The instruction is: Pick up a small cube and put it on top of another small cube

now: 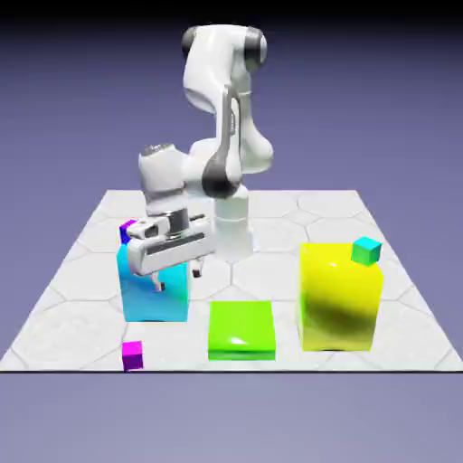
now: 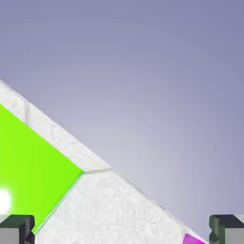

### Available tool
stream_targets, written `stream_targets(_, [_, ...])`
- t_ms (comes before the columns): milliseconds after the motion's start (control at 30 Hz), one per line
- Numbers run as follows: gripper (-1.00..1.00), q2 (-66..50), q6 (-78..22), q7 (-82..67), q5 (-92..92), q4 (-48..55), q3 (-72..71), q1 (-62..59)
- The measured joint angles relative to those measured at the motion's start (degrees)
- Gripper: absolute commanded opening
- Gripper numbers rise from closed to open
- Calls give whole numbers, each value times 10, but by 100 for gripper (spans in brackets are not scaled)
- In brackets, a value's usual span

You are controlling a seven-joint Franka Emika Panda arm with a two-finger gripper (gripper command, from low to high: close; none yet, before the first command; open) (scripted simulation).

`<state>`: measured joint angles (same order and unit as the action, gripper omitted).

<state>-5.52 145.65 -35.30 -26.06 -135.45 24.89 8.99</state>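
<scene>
The small magenta cube (image 1: 133,354) rests on the table near its front edge, at the exterior view's left. In the hand view only a corner of the magenta cube (image 2: 193,238) peeks in at the bottom, beside the right fingertip (image 2: 228,229). My gripper (image 1: 179,276) hangs in front of the big cyan block (image 1: 154,294), above and behind the magenta cube, and is well apart from it. The gripper (image 2: 122,234) is open, with nothing between its fingers. A tiny blue cube with a purple top (image 1: 127,231) sits on the cyan block, partly hidden by the hand.
A flat green block (image 1: 240,329) lies at the front middle and fills the hand view's lower left as a green block (image 2: 28,176). A tall yellow block (image 1: 339,297) stands at the right with a tiny teal cube (image 1: 366,250) on top. The table's edge (image 2: 138,188) crosses the hand view.
</scene>
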Motion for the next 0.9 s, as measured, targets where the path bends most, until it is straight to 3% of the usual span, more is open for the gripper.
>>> stream_targets(900, [0, -330, -245, -673, -225, 221, 215, 73])
